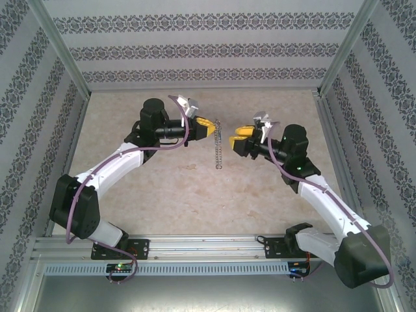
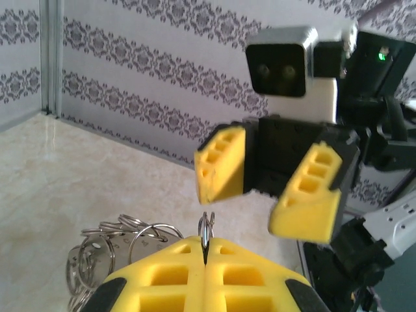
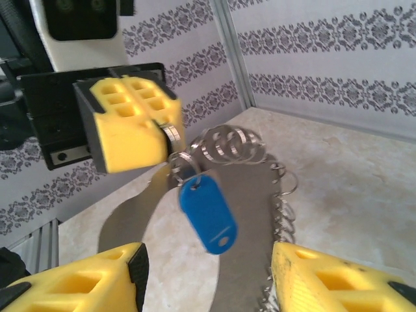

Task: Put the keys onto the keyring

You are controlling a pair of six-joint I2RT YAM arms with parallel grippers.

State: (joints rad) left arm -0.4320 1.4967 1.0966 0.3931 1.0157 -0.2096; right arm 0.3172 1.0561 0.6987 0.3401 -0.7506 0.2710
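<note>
Top external view: the yellow-fingered left claw [image 1: 208,127] is raised over the middle of the pale, marbled stone-look surface [image 1: 149,195], on its white and black arm.
Left claw state: its two yellow fingers are pressed together and pinch a thin loop of the silvery metal keyring [image 1: 219,148] at their very tips.
Keyring: it hangs from the left claw's tips. Its fine chain drops straight below them toward the surface, and whether the chain's end touches down cannot be told.
Loops: in the right wrist view, a bunch of smaller silvery loops [image 3: 227,142] fans out just behind the left claw's tips, above the chain.
Key: the small key with a bright blue plastic head [image 3: 208,211] dangles just under the left claw's tips from a little ring beside the pinch. The blue head tilts slightly and touches no finger. Its blade cannot be made out.
Right claw: the yellow-fingered right claw [image 1: 235,134] faces the left claw from the right at about the same height. It is near the left claw but apart from it, and the keyring hangs between the two.
Right claw state: its fingers are spread wide with nothing between the pads.
Body: the flat grey metal body of the keyring hangs beneath the left claw.
</note>
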